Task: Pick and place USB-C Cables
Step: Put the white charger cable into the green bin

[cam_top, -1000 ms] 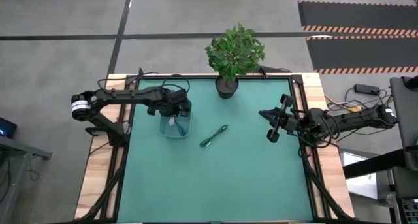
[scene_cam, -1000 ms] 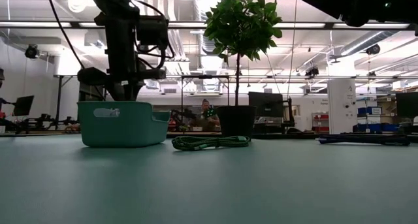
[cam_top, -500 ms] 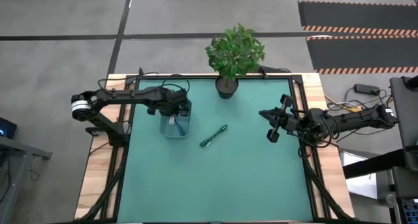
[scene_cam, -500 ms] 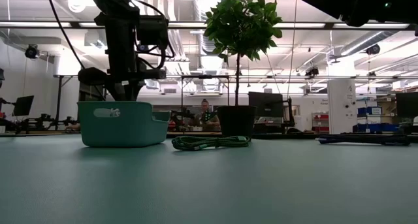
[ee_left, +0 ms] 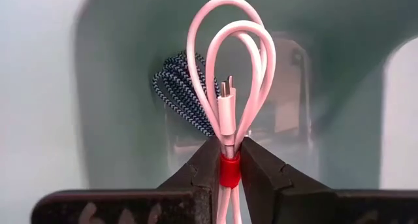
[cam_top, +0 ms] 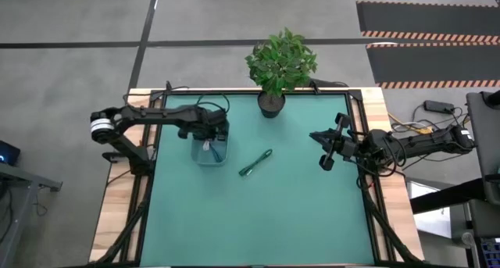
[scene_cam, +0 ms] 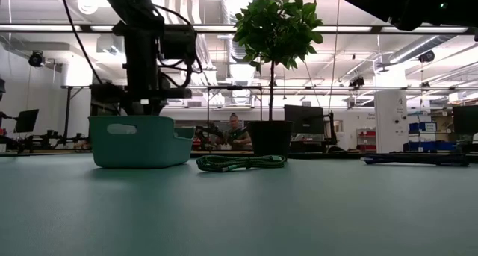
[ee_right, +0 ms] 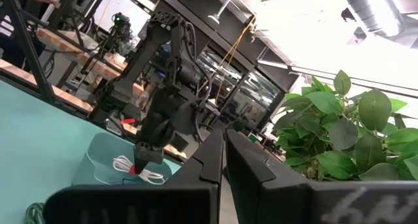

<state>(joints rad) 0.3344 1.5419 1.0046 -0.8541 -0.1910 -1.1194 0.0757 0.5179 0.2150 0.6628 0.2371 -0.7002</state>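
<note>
The white USB-C cable (ee_left: 228, 106), bundled and banded in red, hangs over the pale teal bin (cam_top: 209, 151) at the left of the table, pinched at its red band by the left gripper (ee_left: 225, 162), whose jaws are clenched tight on it. From where I stand, that arm reaches in from the table's left edge and holds the bundle just above the bin's mouth; down inside, a dark braided cable (ee_left: 181, 93) already lies on the bottom. This looks like the placing step, with the drop not yet made. The next move, I would judge, calls for loosening the jaws so the white bundle falls beside the braided one, then lifting clear of the bin walls. A little right of the bin, a green cable (cam_top: 255, 163) lies bundled on the teal mat, apart from everything, likely the next to fetch. Beyond it stands the potted plant (cam_top: 280, 65) at the far edge. At the right side, the right gripper (cam_top: 328, 148) waits above the mat with its jaws closed on nothing.
</note>
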